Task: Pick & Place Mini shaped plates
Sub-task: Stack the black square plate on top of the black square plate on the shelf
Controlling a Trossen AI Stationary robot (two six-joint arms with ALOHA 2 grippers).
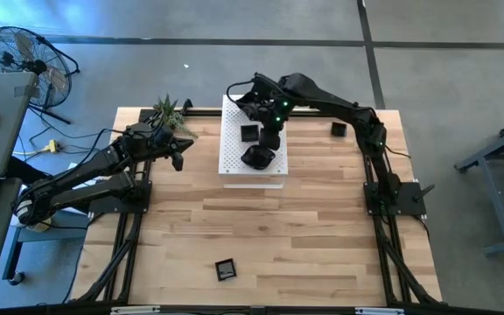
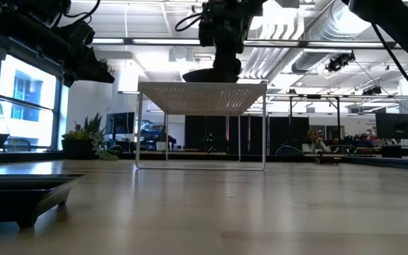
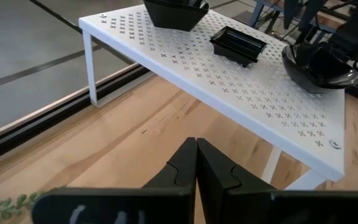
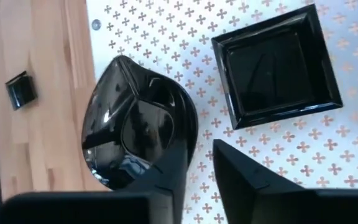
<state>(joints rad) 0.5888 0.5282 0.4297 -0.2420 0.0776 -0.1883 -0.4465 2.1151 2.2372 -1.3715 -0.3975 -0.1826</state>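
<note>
A white perforated rack [image 1: 252,171] stands at the table's far middle. Three glossy black mini plates rest on its top: a wavy-edged one [image 4: 135,124] near its front end, a small square one [image 4: 275,65] in the middle, and one at the far end [image 3: 176,9]. My right gripper [image 4: 201,168] is open above the wavy plate, pointing down, one finger over the plate's rim and the other over bare rack beside it. My left gripper [image 3: 196,168] is shut and empty over the table, left of the rack. My right gripper has one finger [image 4: 169,171] over the wavy plate's rim [image 4: 188,134] and comes from above. The finger itself hides the spot, so I cannot tell whether it touches. The plate lies level on the rack top [image 2: 211,74].
A black mini plate [image 1: 339,129] lies on the table right of the rack and another [image 1: 225,269] near the front edge, large in the low view [image 2: 20,195]. A small green plant [image 1: 169,114] stands at the far left. Bare wood lies between rack and front edge.
</note>
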